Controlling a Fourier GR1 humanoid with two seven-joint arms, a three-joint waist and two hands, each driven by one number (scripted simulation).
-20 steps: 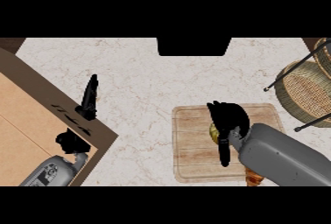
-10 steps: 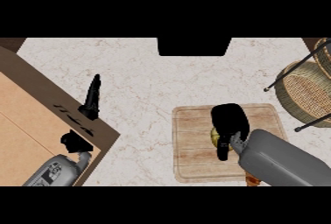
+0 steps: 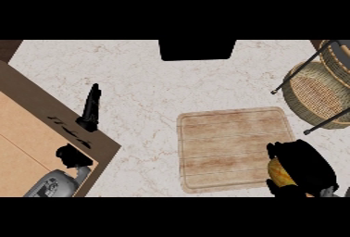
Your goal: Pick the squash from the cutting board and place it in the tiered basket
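Head view only, so one pass. Right hand (image 3: 304,169) sits at the lower right, over the near right corner of the cutting board (image 3: 229,146), fingers curled round the squash (image 3: 279,171). Only a yellow-orange sliver of it shows between the black fingers; the rest is hidden by the hand. Can't tell whether it's clear of the board or just above it.

Tiered basket (image 3: 321,90) is at the right edge, beyond the board: woven round tray with dark wire legs, a second tier cut off at the top right corner. It stands apart from the board, with bare counter (image 3: 157,92) between them.

Left hand (image 3: 71,155) is at the lower left, at the open cardboard box beside the counter. Fingers straddle the box's wall; it's holding the box.

Judgement: grasp is done, step in hand is the carry to the basket.
- Lift straight up first so the squash clears the board.
- Travel away from the robot and to the right, high enough to pass over the basket rim.
- Watch the slanted wire legs; they cross the approach path on the near side. Come in from above, not from the side.
- Lower over the middle of the woven tray before uncurling the fingers, so it doesn't roll to the rim.

Dark slim shape past the box's edge is part of the left hand, well clear of the path.
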